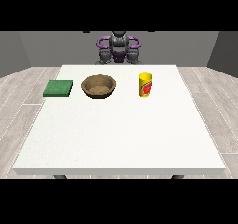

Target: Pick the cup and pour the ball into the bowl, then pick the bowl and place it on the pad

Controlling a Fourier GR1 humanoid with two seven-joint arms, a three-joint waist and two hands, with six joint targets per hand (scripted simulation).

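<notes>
A yellow cup (145, 85) with a red mark stands upright on the right part of the white table (116, 135). No ball shows; the cup's inside is hidden from this angle. A brown wooden bowl (98, 86) sits to the cup's left, near the middle. Further left lies a flat green pad (58, 88), close to the table's edge. The hand at the view's left (105, 55) and the hand at the view's right (134, 55) are held close to the robot's body at the table's far edge, well behind the bowl and cup, touching nothing.
The robot's torso (119, 44) stands behind the table's far edge. Bare white tabletop stretches from the three objects to the near edge. Wooden floor surrounds the table.
</notes>
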